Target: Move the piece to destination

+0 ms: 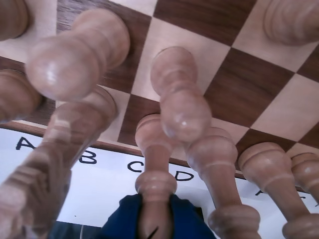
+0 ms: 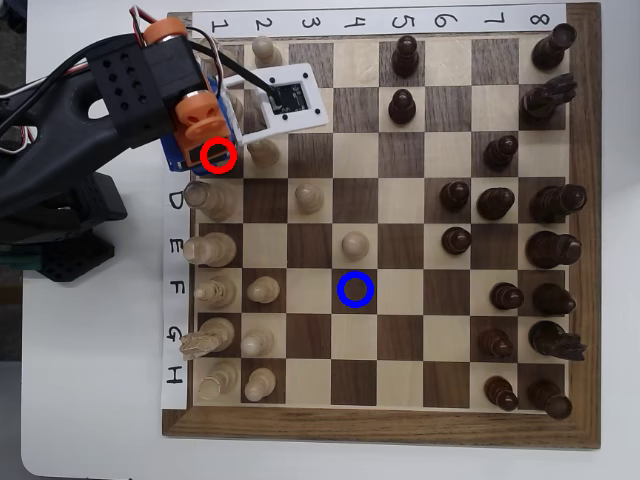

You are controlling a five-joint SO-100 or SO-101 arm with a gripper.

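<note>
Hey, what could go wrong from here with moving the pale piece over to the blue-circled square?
1. The gripper sits among tightly packed pale neighbours in the wrist view, so lifting the piece could topple one of them.
2. A pale pawn stands on the square next to the destination. A low or off-centre set-down might knock it.

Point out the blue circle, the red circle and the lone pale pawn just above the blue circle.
blue circle (image 2: pixel 355 289), overhead view, on its ring.
red circle (image 2: pixel 218 156), overhead view, on its ring.
pale pawn (image 2: pixel 354 243), overhead view, on its rounded top.
</note>
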